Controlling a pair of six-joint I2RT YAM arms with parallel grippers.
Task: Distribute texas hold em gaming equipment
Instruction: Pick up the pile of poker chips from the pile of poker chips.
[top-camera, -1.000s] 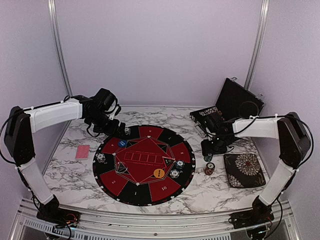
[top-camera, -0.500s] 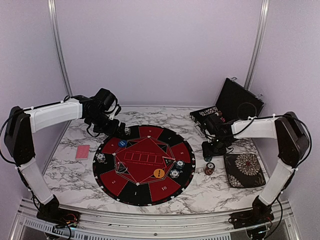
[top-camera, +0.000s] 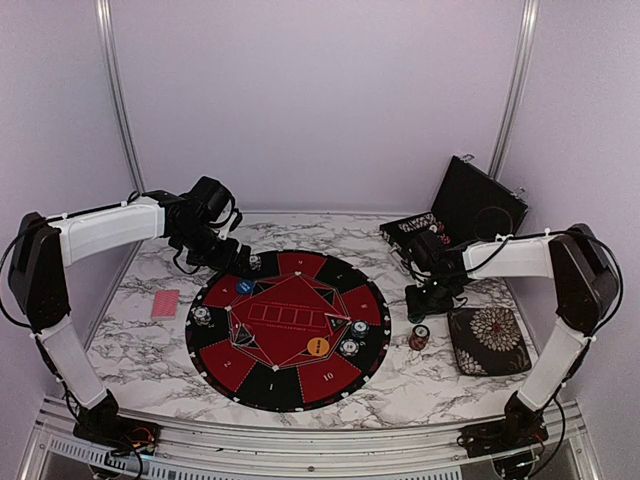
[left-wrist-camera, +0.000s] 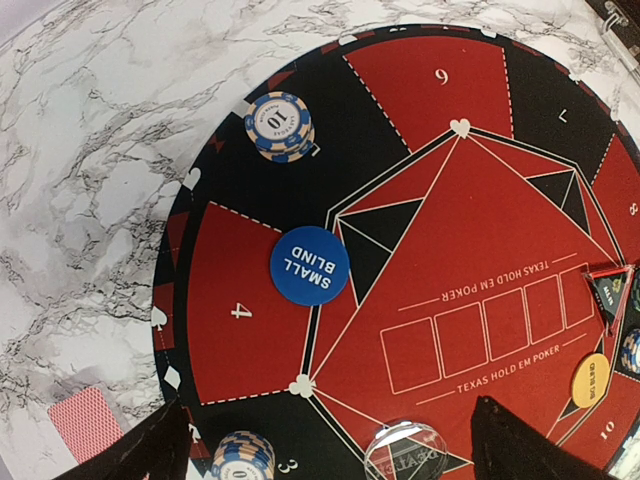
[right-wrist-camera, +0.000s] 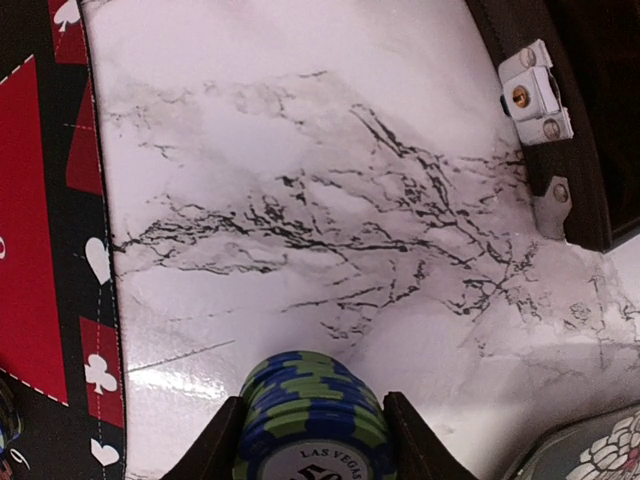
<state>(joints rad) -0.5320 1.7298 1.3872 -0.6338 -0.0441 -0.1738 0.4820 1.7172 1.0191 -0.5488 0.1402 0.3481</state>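
Partly cropped, right pincer (right-wrist-camera: 312, 440) pinching blue-green chip stack (right-wrist-camera: 310, 425); left pincer (left-wrist-camera: 330, 440) spread, tips cut off.

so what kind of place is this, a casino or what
Probably a robot test cell, not a casino: plain white walls enclose a marble-patterned tabletop, two arms are bolted at its near edge, and the gaming gear is just a round Texas Hold Em mat, chips, buttons, a card and a case.

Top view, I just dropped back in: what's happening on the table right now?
The right gripper is closed around a blue-and-green chip stack on the marble beside the round poker mat, near the black case. The left gripper hangs open over the mat's far-left edge, holding nothing. Already on the mat: the Small Blind button, an orange button and several chip stacks. A red-backed card lies off the mat to the left.
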